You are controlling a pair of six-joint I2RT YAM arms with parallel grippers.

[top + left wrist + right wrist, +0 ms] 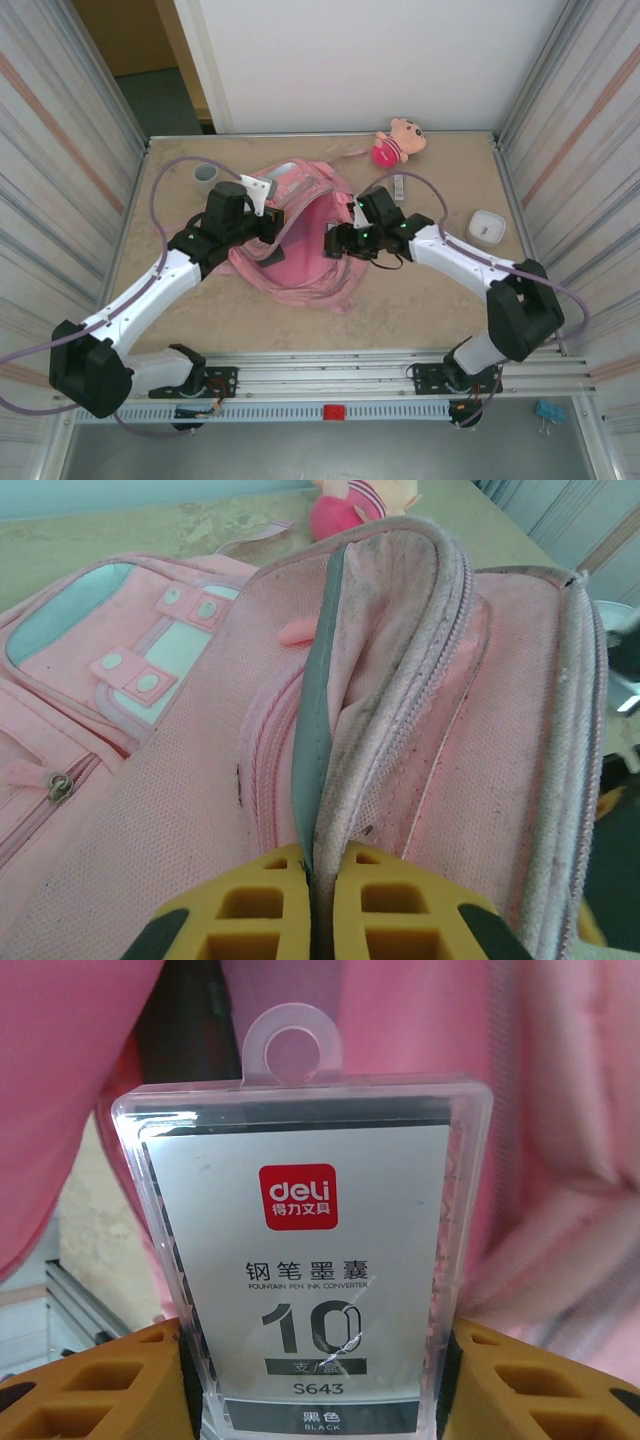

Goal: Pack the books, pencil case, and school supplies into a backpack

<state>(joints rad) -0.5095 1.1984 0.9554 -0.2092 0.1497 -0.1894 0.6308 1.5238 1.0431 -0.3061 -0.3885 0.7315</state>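
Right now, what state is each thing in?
backpack: main compartment unzipped, mouth held open.
left fingers: shut on the backpack's rim.
right fingers: shut on the ink cartridge box, at the backpack's mouth.
grey cup: upright, open end up.
plush doll: lying down.

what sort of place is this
Likely a robot test cell, not a home: tabletop walled by ribbed panels, left arm and right arm bolted to a metal rail, backpack as prop.

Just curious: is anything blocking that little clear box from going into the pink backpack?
Nothing visible does. The left gripper holds the backpack open by its rim; the right gripper holds the box at the opening.
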